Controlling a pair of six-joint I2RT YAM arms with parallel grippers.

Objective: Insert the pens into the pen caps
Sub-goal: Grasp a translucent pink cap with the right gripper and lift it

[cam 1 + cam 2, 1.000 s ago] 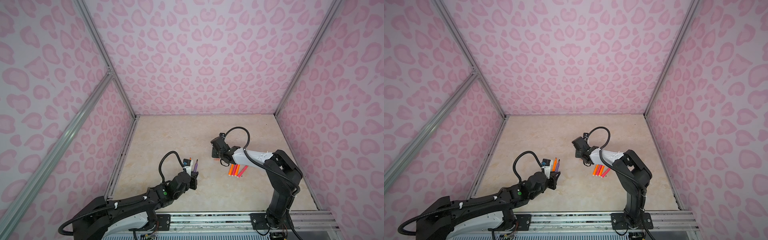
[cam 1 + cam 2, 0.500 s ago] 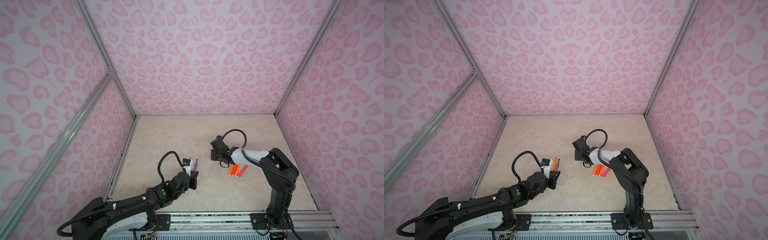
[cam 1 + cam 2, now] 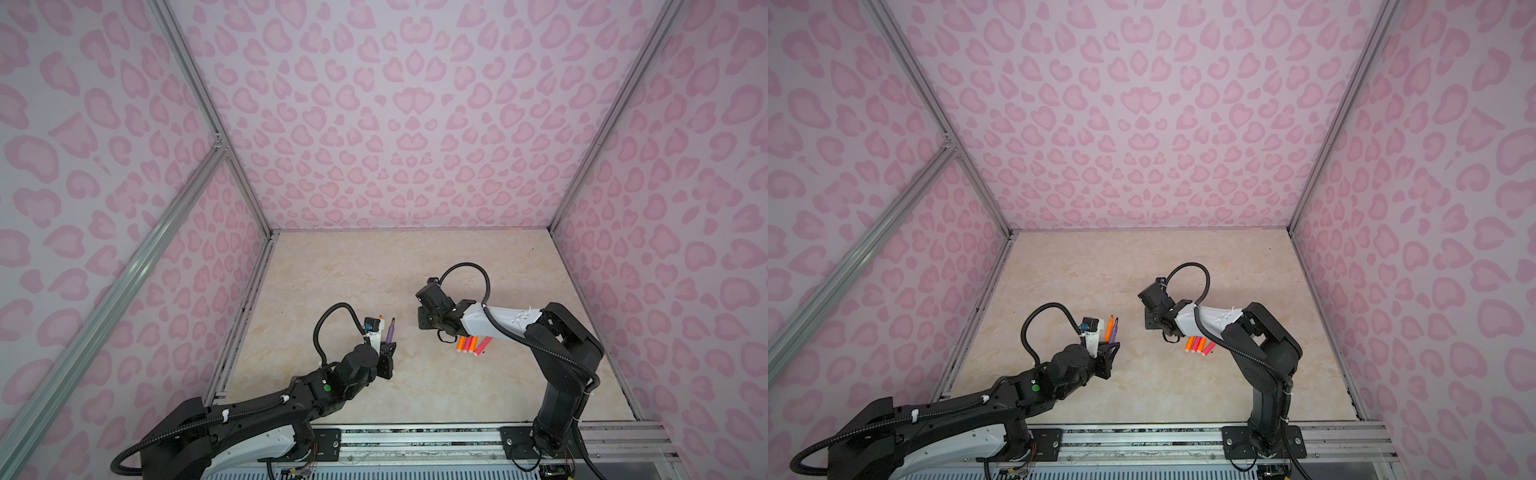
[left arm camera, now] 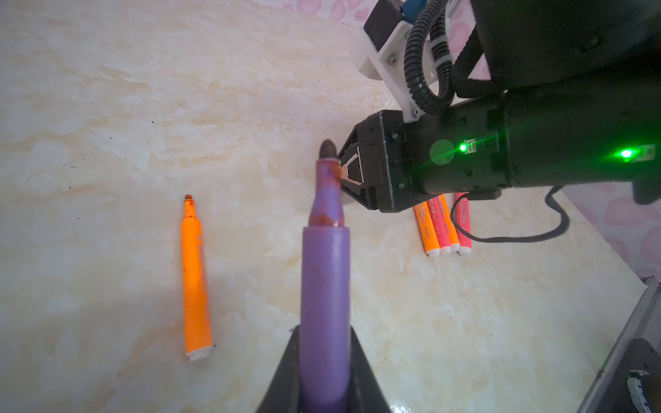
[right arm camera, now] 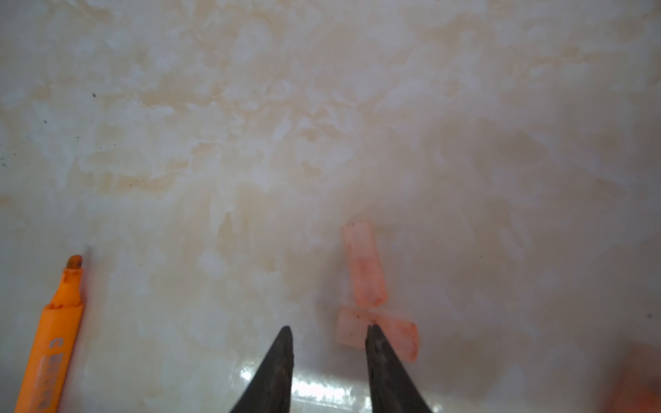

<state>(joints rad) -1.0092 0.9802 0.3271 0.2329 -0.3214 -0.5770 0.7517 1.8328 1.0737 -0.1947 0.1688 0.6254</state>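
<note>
My left gripper is shut on a purple pen, which points its dark tip up and away; both top views show it. An uncapped orange pen lies on the table beside it. My right gripper hangs open just above the table with nothing between its fingers. Two pale orange-pink pen caps lie there crosswise: one cap just ahead of the fingers, the other cap partly under one fingertip. In a top view the right gripper faces the purple pen across a short gap.
Several orange and pink-red pens lie bunched side by side under the right arm's wrist, white butts toward the front. Pink patterned walls enclose the marble table on three sides. A metal rail runs along the front edge.
The right gripper has sunk a little toward the table and its jaws have widened. The left arm and the purple pen have not moved.
</note>
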